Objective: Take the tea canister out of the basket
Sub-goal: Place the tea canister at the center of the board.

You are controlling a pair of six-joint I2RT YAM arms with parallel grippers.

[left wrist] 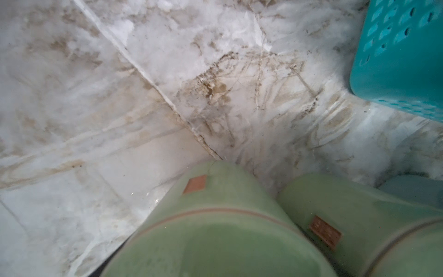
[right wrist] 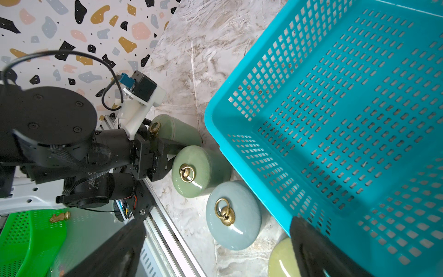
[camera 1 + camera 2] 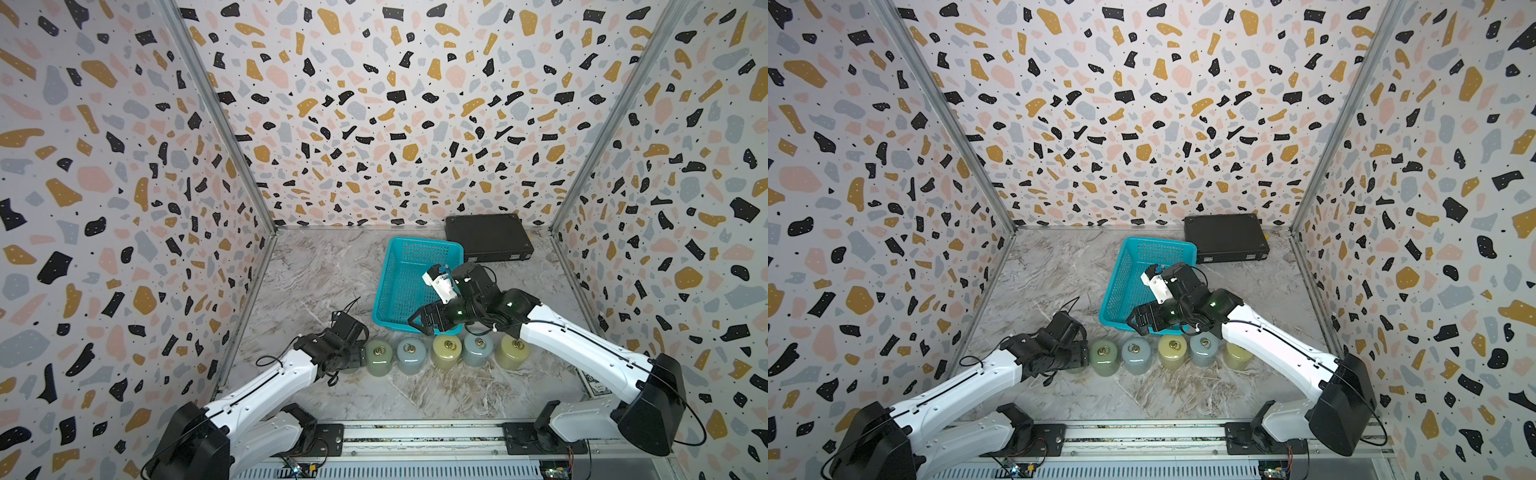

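Top views: the basket [image 3: 424,243] lies just past my right tool [image 3: 419,322]. That tool hangs over the near rim, jaws wide, nothing in them. The basket floor is bare wherever my right arm doesn't cover it, in both top views. A row of canisters [image 3: 446,351] stands lids-up on the surface [image 3: 324,270], on my side of the basket, with five showing. My left tool [image 3: 356,358] sits low at the row's end farthest from the right tool.

Left wrist: the tea canister [image 1: 215,227] is directly under the left tool, upright on the surface. A second green canister [image 1: 359,227] is just beside it. One basket corner shows well ahead. The tool's own fingers are out of shot.

Right wrist: the right fingers [image 2: 311,247] are spread wide and empty above the row. The left tool [image 2: 167,134] straddles the tea canister, which is the sixth in the row, outside the basket. I can't tell whether it's clamped or just loosely around it.

My read: the canister is out and lined up at the row's end, so each lid stays reachable from above. The right tool waits open at the rim, clear of the left. What's left is to let go and lift straight up, without nudging the neighbour.
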